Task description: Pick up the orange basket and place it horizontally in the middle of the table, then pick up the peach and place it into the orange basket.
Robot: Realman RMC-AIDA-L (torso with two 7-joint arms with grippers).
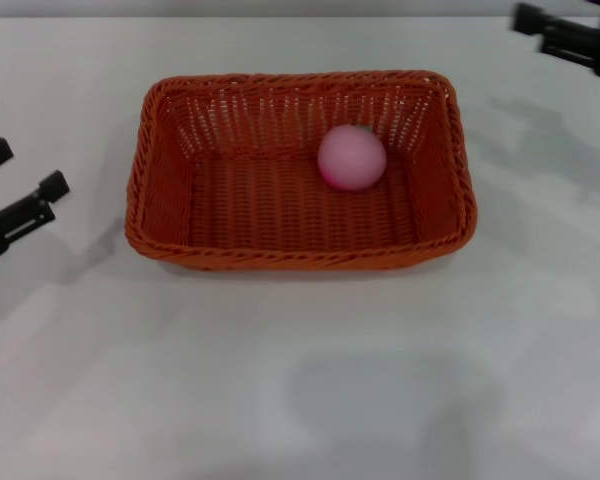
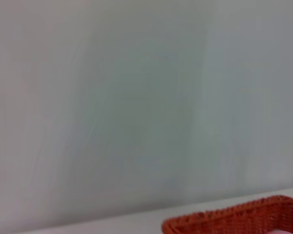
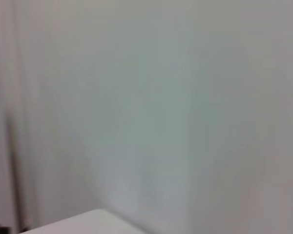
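The orange basket [image 1: 300, 250] lies lengthwise across the middle of the white table [image 1: 310, 380]. The pink peach [image 1: 351, 158] rests inside it, toward the back right of its floor. My left gripper [image 1: 25, 168] hovers off the basket's left side, open and holding nothing. My right gripper [image 1: 538, 30] is up at the far right corner of the head view, well away from the basket, open and empty. A piece of the basket's braided rim [image 2: 234, 217] shows in the left wrist view. The right wrist view shows none of these things.
Bare white tabletop surrounds the basket on all sides, widest in front of it. The wrist views mostly show a pale wall, with a strip of table edge [image 3: 83, 222] in the right wrist view.
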